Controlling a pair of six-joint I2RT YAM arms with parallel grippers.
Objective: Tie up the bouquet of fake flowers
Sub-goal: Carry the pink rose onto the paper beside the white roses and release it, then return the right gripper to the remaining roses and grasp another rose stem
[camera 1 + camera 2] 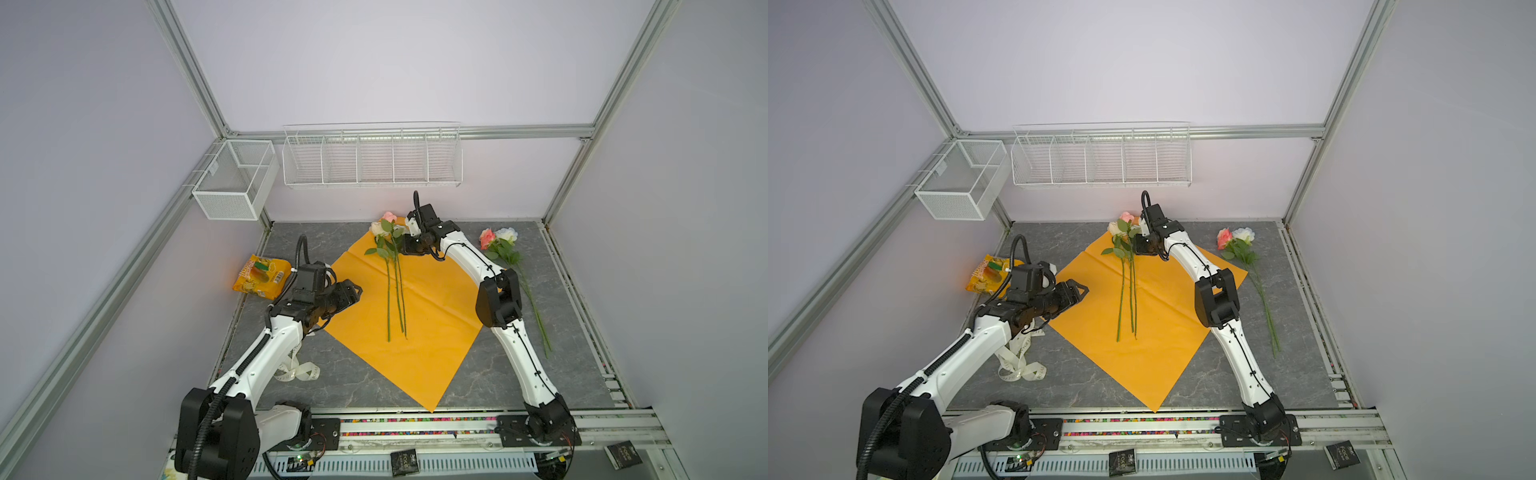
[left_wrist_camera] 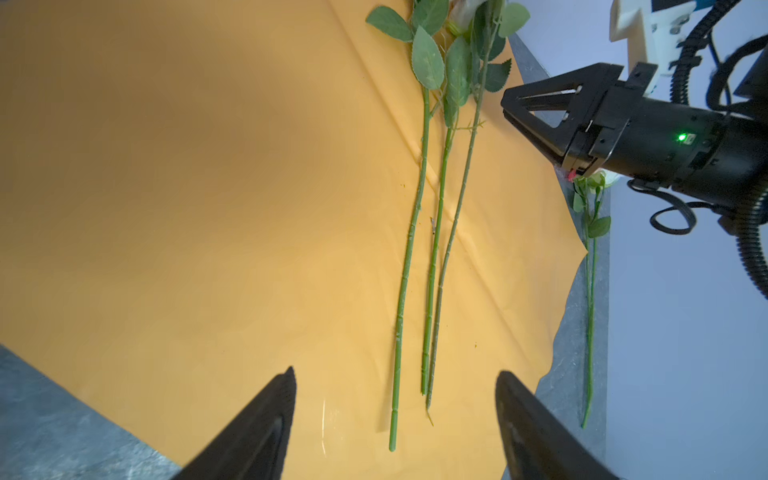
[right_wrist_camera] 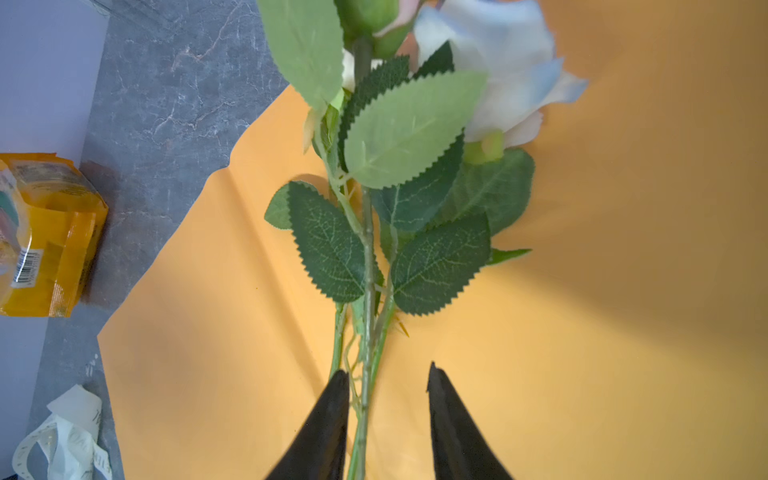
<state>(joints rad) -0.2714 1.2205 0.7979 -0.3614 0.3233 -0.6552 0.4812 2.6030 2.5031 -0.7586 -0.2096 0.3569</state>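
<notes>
Nearest the arm bases, behind the left fingers, a cream ribbon lies on the grey surface. Those fingers hang spread wide and empty over the orange paper, the stem ends of the bouquet of fake flowers just ahead of them. Its three stems lie side by side on the paper. Farther on, the right fingers stand parted with the stems running between them below the leaves, not clamped. Well off to their outer side lie two loose roses; out beyond the left fingers sits a yellow snack bag.
</notes>
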